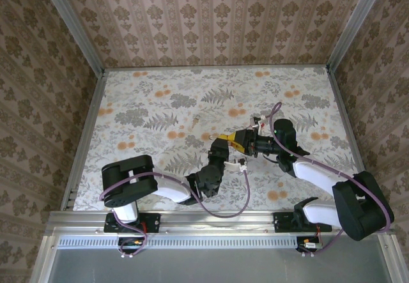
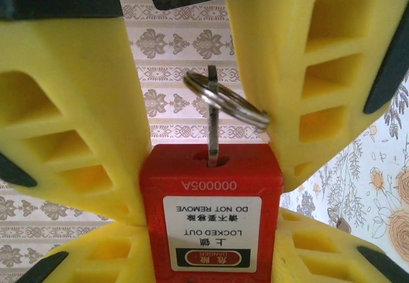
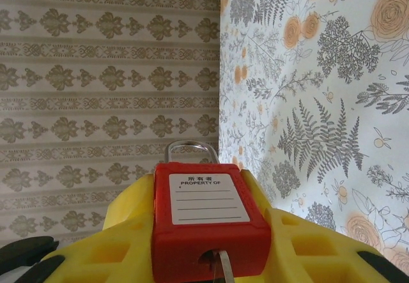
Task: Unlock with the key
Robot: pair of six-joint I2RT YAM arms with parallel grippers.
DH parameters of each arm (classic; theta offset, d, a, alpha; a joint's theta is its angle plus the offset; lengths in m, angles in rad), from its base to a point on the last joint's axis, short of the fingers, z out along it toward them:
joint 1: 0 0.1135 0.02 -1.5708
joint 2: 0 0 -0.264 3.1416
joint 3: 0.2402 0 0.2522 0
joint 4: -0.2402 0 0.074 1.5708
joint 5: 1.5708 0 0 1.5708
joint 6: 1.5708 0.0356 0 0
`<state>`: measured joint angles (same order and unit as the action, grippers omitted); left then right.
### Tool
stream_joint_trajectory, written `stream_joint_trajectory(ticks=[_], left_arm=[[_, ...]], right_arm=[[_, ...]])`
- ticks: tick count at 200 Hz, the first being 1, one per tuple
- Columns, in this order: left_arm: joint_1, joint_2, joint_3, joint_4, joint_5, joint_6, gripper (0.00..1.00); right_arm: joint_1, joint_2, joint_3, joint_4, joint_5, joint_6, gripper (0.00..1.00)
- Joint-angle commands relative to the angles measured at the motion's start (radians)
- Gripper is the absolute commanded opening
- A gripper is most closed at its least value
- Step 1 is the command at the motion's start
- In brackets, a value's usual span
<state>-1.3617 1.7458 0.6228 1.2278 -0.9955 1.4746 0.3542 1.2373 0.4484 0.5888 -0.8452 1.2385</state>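
Padlock (image 2: pixel 211 197) between left claw (image 1: pixel 227 140) and right claw (image 1: pixel 245 142), nose-to-nose above table (image 1: pixel 160 98).

Top external: fixed above and behind the arm bases, looking steeply down on the whole worktop (image 1: pixel 160 104) from afar. Left wrist: pressed close to the red padlock (image 2: pixel 211 225), sighting along it past the key (image 2: pixel 213 126) to the wall (image 2: pixel 172 46). Right wrist: nearly as close, rolled sideways, viewing the padlock's opposite face from the key end. All three views share the padlock.
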Motion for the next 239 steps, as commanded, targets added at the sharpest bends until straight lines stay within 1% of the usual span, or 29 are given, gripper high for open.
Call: stream_joint_trajectory(ticks=[1, 11, 20, 31, 39, 52, 79, 93, 107, 118, 128, 142, 149, 153, 157, 167, 178, 184, 191, 195, 205, 218, 239], left_arm=[[-0.006, 0.012, 0.026, 0.046, 0.017, -0.017, 0.0], [-0.007, 0.006, 0.022, 0.046, 0.018, -0.02, 0.01], [-0.007, -0.006, 0.016, 0.044, 0.02, -0.027, 0.08], [-0.008, -0.028, 0.004, 0.041, 0.022, -0.04, 0.16], [-0.01, -0.049, -0.007, 0.037, 0.022, -0.05, 0.24], [-0.011, -0.087, -0.023, 0.007, 0.022, -0.076, 0.34], [-0.013, -0.186, -0.031, -0.2, 0.032, -0.196, 0.54], [-0.014, -0.239, -0.026, -0.307, 0.044, -0.266, 0.67], [-0.014, -0.292, -0.021, -0.412, 0.059, -0.332, 0.72], [-0.014, -0.339, -0.01, -0.528, 0.077, -0.389, 0.73], [-0.011, -0.381, 0.002, -0.637, 0.094, -0.441, 0.71], [0.009, -0.448, 0.032, -0.831, 0.131, -0.538, 0.59], [0.031, -0.487, 0.056, -0.953, 0.169, -0.61, 0.56], [0.048, -0.514, 0.076, -1.042, 0.206, -0.657, 0.53], [0.073, -0.536, 0.1, -1.125, 0.252, -0.703, 0.49], [0.156, -0.578, 0.17, -1.255, 0.366, -0.8, 0.4], [0.26, -0.603, 0.283, -1.432, 0.572, -0.917, 0.34], [0.302, -0.606, 0.333, -1.494, 0.671, -0.956, 0.34], [0.34, -0.605, 0.374, -1.547, 0.767, -0.965, 0.33], [0.353, -0.6, 0.39, -1.567, 0.803, -0.959, 0.34], [0.372, -0.58, 0.424, -1.609, 0.855, -0.943, 0.36], [0.399, -0.531, 0.472, -1.677, 0.928, -0.944, 0.36], [0.415, -0.44, 0.551, -1.778, 1.046, -0.955, 0.36]], right_arm=[[0.009, -0.013, 0.001, 0.039, 0.002, 0.006, 0.29], [0.007, -0.028, 0.006, 0.003, 0.014, -0.015, 0.28], [0.001, -0.05, 0.017, -0.049, 0.03, -0.055, 0.26], [-0.01, -0.092, 0.041, -0.191, 0.072, -0.126, 0.25], [-0.02, -0.122, 0.062, -0.273, 0.1, -0.183, 0.25], [-0.041, -0.146, 0.097, -0.346, 0.108, -0.239, 0.25], [-0.071, -0.137, 0.128, -0.341, 0.089, -0.245, 0.24], [-0.079, -0.124, 0.136, -0.33, 0.084, -0.244, 0.24], [-0.092, -0.119, 0.136, -0.316, 0.08, -0.241, 0.24], [-0.108, -0.119, 0.139, -0.314, 0.073, -0.241, 0.24], [-0.124, -0.122, 0.142, -0.323, 0.065, -0.25, 0.24], [-0.144, -0.132, 0.141, -0.345, 0.051, -0.268, 0.24], [-0.149, -0.137, 0.139, -0.356, 0.044, -0.278, 0.24], [-0.149, -0.14, 0.139, -0.364, 0.039, -0.286, 0.24], [-0.149, -0.144, 0.138, -0.373, 0.038, -0.295, 0.24], [-0.15, -0.151, 0.128, -0.384, 0.031, -0.311, 0.24], [-0.149, -0.149, 0.117, -0.388, 0.029, -0.322, 0.24], [-0.15, -0.146, 0.114, -0.387, 0.023, -0.322, 0.24], [-0.149, -0.141, 0.11, -0.377, 0.007, -0.318, 0.24], [-0.149, -0.141, 0.106, -0.371, -0.003, -0.315, 0.24], [-0.148, -0.143, 0.1, -0.366, -0.023, -0.316, 0.24], [-0.144, -0.152, 0.092, -0.359, -0.037, -0.317, 0.24], [-0.125, -0.152, 0.09, -0.365, -0.052, -0.33, 0.24]])
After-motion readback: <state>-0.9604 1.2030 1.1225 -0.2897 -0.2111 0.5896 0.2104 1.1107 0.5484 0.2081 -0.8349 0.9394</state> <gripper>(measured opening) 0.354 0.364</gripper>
